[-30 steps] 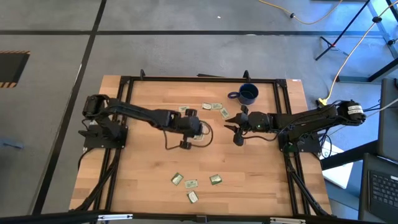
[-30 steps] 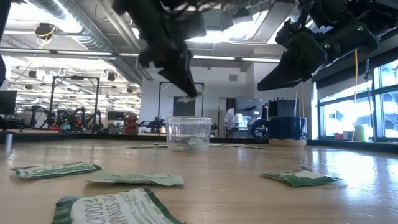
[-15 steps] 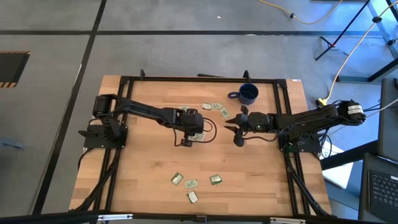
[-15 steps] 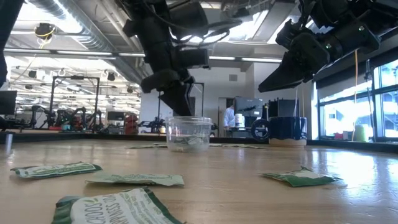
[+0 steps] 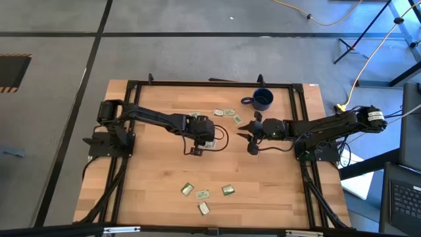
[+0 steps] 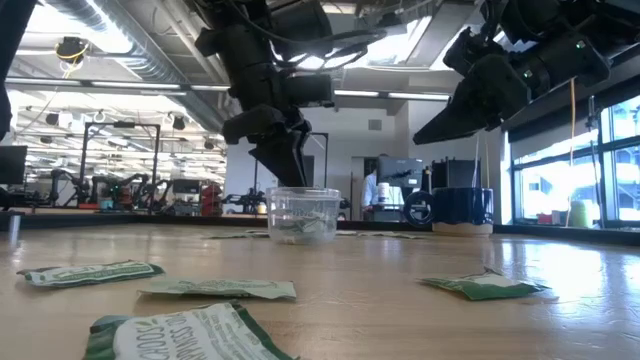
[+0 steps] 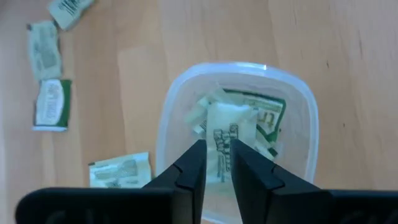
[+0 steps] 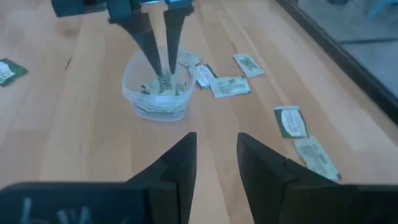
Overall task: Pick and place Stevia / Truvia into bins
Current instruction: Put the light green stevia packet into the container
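The clear cup stands near the middle of the table, with several sachets lying in it. My left gripper points down into the cup's mouth, its fingers a little apart. A pale sachet shows through the gap, just beyond the tips, on the heap in the cup. More Stevia sachets lie flat near the front edge and behind the cup. My right gripper hovers open to the cup's right, above the table.
A dark blue mug stands at the far right of the table, behind my right gripper. A black frame runs round the tabletop. Bare wood lies between the cup and the front sachets.
My left gripper has moved toward the cup and sunk until its tips stand at the cup's mouth. It carried a sachet at its fingertips. It has since opened, and the sachet now sits in the cup.
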Controlling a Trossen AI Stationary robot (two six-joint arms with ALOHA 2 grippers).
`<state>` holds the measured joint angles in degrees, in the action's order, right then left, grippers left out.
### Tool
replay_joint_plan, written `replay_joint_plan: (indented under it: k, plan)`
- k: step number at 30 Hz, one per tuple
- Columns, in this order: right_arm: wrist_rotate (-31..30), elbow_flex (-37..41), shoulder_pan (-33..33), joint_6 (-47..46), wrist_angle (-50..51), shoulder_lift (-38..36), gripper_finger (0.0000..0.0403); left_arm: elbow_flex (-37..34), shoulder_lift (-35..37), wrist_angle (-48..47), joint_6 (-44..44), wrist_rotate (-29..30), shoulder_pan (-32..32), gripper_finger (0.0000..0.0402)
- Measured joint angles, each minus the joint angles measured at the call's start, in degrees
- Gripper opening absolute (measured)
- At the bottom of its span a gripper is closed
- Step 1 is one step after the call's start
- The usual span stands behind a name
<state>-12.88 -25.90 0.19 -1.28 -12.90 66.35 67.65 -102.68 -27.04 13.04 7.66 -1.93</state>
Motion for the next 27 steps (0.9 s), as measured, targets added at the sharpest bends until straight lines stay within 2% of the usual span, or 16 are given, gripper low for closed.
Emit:
replay_joint_plan:
  k: [5,12,14,16,19,27]
  plan:
    - [0.0,-2.8,-2.7,-3.7,2.8,0.0,0.0118,0.0,3.8,0.1,0.5,0.2,0.0,0.0072]
    - [-0.1,-13.6,-11.2,-8.6,23.6,1.2,0.0118,0.0,11.5,-2.8,0.1,0.5,0.0,0.0073]
    - [0.4,-15.1,-13.2,-7.6,26.0,2.8,0.0118,0.0,13.0,-4.3,-1.4,0.5,0.0,0.0073]
    - [3.4,-15.9,-15.0,-6.3,26.0,4.8,0.0118,-0.5,14.6,-5.6,-2.8,0.2,0.0,0.0073]
    - [7.1,-16.7,-17.4,-5.9,26.0,8.8,0.0118,-4.3,17.6,-1.9,-3.3,0.1,-0.1,0.0073]
    - [7.1,-17.6,-22.4,-5.9,23.0,20.5,0.0118,-19.3,28.6,18.1,-6.3,-3.2,-0.9,0.0073]
